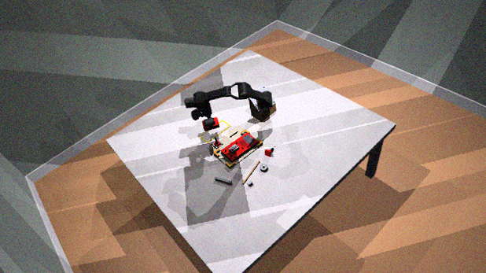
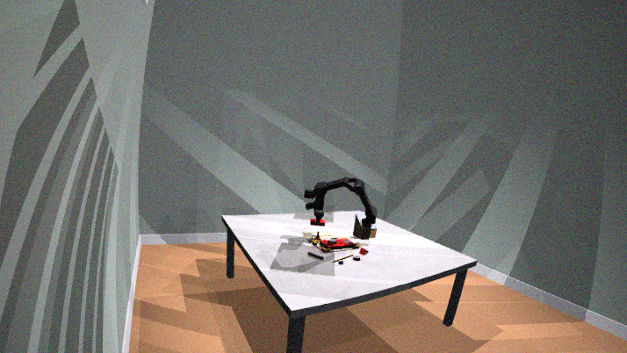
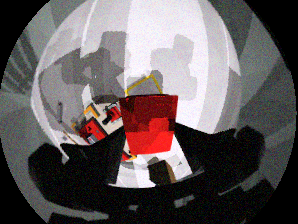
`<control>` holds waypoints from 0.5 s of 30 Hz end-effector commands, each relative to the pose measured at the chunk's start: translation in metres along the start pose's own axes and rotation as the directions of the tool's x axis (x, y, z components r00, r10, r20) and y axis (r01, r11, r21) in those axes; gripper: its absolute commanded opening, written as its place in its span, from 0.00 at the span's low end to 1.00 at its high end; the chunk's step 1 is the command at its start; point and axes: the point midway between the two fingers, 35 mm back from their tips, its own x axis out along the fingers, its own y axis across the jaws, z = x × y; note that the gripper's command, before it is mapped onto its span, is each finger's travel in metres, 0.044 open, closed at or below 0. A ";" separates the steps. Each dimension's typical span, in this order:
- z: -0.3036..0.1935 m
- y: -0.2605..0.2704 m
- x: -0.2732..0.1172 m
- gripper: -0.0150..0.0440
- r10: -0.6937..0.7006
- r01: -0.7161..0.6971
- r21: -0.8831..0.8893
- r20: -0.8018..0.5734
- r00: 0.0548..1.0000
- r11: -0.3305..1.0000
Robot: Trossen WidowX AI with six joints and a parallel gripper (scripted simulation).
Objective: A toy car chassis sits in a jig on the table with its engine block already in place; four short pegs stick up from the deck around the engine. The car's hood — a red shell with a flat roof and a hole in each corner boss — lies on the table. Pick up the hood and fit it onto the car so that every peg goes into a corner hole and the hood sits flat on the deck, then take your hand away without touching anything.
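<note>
The red hood [image 1: 213, 126] [image 2: 315, 224] [image 3: 150, 120] is held in the air, its roof up, above the table near the yellow outline. My gripper [image 1: 210, 122] [image 2: 319, 217] [image 3: 149, 125] is shut on it, with one black finger at each side. The red car chassis [image 1: 249, 144] [image 2: 343, 242] [image 3: 91, 129] sits in its jig [image 1: 231, 164] on the table, lower than the hood and off to one side of it. The grey engine block [image 1: 234, 147] is on its deck. The pegs are too small to make out, and the hood's corner holes cannot be seen.
A yellow rectangle outline [image 1: 230, 126] [image 3: 151, 76] lies behind the jig. A small dark and red piece [image 1: 217, 143] stands beside the chassis. A red part [image 1: 269, 152], grey ring [image 1: 264, 168], thin stick [image 1: 251, 172], small nut [image 1: 250, 184] and grey bar [image 1: 223, 181] lie in front.
</note>
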 end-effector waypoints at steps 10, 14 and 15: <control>0.000 0.001 -0.014 0.25 -0.001 0.001 -0.001 0.001 1.000 1.000; -0.002 0.014 -0.016 0.25 -0.004 0.004 -0.027 0.003 1.000 1.000; -0.003 0.018 -0.016 0.25 -0.005 0.005 -0.034 0.004 1.000 0.999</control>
